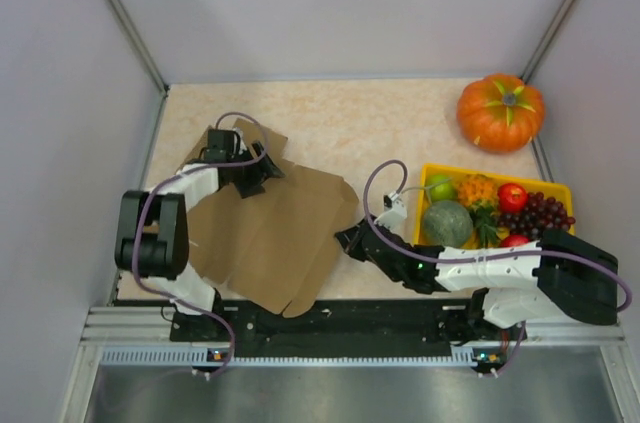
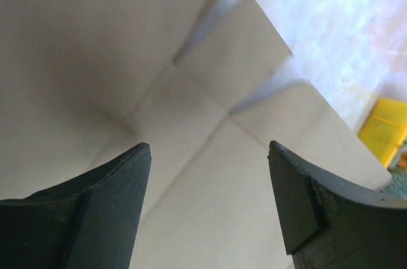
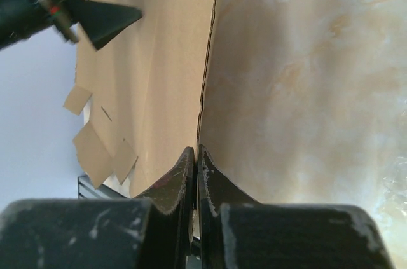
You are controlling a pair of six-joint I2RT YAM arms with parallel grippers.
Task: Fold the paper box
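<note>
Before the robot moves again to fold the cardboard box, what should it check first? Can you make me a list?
1. Is the left gripper open with nothing in it? Ok.
2. Is the right gripper shut on the right edge of the cardboard? Ok, the edge looks pinched.
3. Is the left gripper over the cardboard? Ok. Whether it touches the cardboard: cannot tell.
4. Are the yellow tray and the pumpkin apart from the cardboard? Ok.
5. Is the box folded? Not ok, the cardboard lies mostly flat.
</note>
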